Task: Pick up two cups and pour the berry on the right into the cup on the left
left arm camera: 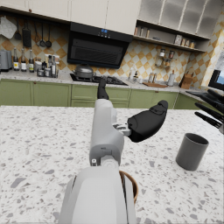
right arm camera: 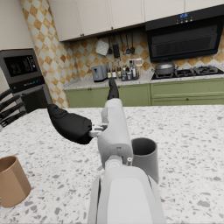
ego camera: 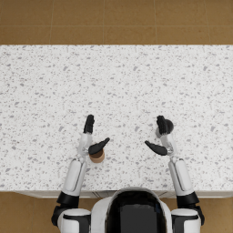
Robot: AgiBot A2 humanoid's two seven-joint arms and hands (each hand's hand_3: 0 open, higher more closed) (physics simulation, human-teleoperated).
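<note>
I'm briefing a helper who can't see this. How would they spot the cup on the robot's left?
On the speckled white counter, look near the front edge by the robot's left hand. The brown cup stands there, partly under the forearm. The only other cup, the dark grey cup, stands by the right hand.

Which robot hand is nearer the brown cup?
Left. The left robot hand is open right beside the brown cup, not gripping it. The right robot hand is open across the counter, next to the grey cup.

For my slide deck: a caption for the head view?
Open left hand beside brown cup, open right hand beside grey cup.
</note>
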